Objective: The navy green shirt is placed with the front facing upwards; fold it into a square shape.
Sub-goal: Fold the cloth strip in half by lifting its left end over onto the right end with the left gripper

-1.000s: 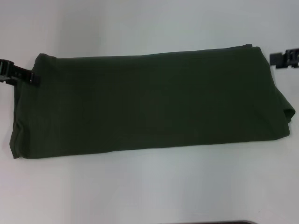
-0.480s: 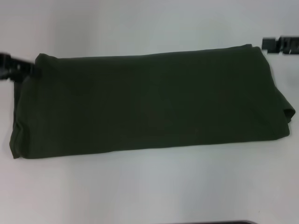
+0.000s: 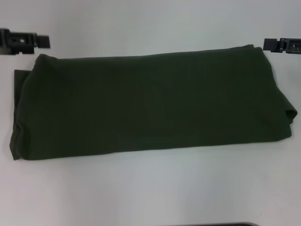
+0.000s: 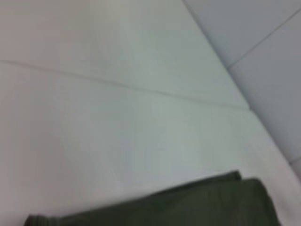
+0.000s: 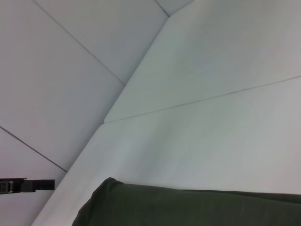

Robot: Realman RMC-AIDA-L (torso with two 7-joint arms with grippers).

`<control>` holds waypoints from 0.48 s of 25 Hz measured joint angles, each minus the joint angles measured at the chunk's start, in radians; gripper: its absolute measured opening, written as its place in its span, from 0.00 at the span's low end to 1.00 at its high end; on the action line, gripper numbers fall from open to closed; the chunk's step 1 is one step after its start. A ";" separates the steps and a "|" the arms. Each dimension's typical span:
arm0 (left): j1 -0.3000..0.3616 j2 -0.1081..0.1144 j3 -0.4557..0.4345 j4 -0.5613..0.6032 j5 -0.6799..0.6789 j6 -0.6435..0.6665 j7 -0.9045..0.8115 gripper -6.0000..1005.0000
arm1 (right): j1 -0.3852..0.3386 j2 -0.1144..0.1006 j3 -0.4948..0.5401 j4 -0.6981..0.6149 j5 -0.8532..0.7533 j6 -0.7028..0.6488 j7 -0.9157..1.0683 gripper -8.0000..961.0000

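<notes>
The navy green shirt (image 3: 150,101) lay folded into a long plain band between the left gripper (image 3: 43,41) and right gripper (image 3: 268,44), their grip state unclear.

The dark olive-green cotton shirt (image 3: 150,103) lies flat on the white worktop (image 3: 150,188), folded into a long horizontal band with plain fabric facing up. Its far edge runs nearly straight; the left end shows offset layers, and the right end bulges in a rounded fold.
</notes>
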 joint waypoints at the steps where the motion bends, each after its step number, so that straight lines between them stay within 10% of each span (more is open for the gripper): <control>1: 0.002 0.003 0.017 -0.005 0.000 -0.008 -0.002 0.74 | 0.002 0.008 -0.007 -0.011 -0.001 0.002 -0.001 0.84; 12: -0.014 0.065 0.076 -0.145 0.156 -0.058 -0.203 0.73 | 0.017 0.060 -0.051 -0.058 -0.002 0.035 -0.030 0.84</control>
